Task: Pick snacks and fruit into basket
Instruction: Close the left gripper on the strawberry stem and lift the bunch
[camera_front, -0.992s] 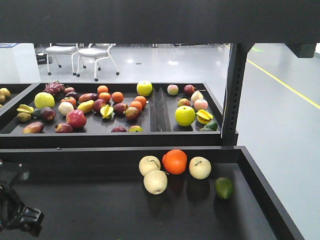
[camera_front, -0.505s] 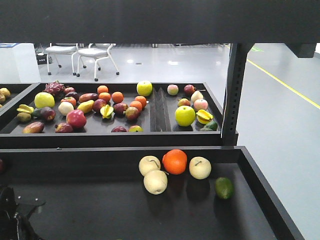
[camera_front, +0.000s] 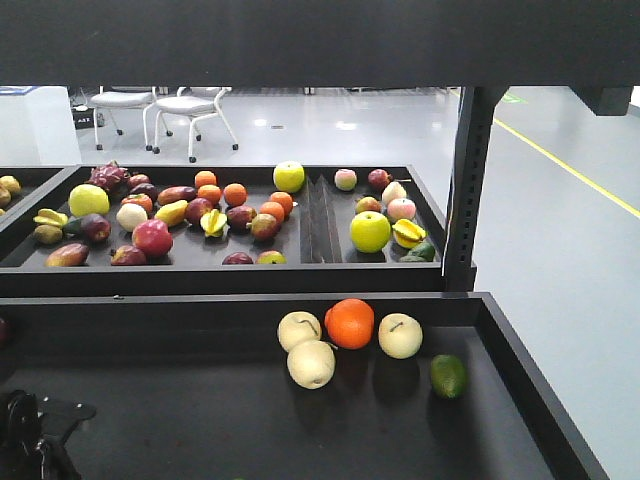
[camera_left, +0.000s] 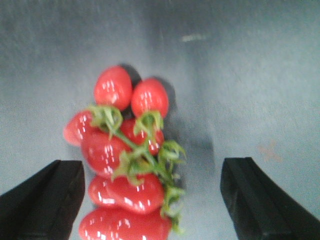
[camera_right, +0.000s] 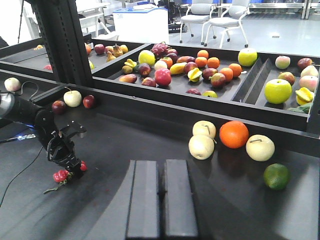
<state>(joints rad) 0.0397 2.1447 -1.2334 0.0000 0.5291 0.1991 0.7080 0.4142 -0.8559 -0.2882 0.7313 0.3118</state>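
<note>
A bunch of red cherry tomatoes (camera_left: 125, 165) with green stems lies on the dark shelf surface. My left gripper (camera_left: 150, 167) is open, with one finger (camera_left: 45, 195) on each side of the bunch and not closed on it. In the right wrist view the left gripper (camera_right: 70, 165) points down onto the tomatoes (camera_right: 61, 175). My right gripper (camera_right: 161, 165) is shut and empty, hovering over the lower shelf. Three pale pears (camera_front: 311, 363), an orange (camera_front: 350, 323) and a green lime-like fruit (camera_front: 449, 375) lie to the right. No basket is in view.
The upper tray (camera_front: 310, 275) holds many mixed fruits, with a ribbed divider (camera_front: 320, 220) in it. A black upright post (camera_front: 465, 190) stands at the right, another (camera_right: 62, 40) at the left. Apples (camera_right: 73, 98) lie near the left post. Chairs stand in the background.
My left arm has sunk lower at the bottom left of the front view during the last second. The fruits have not moved.
</note>
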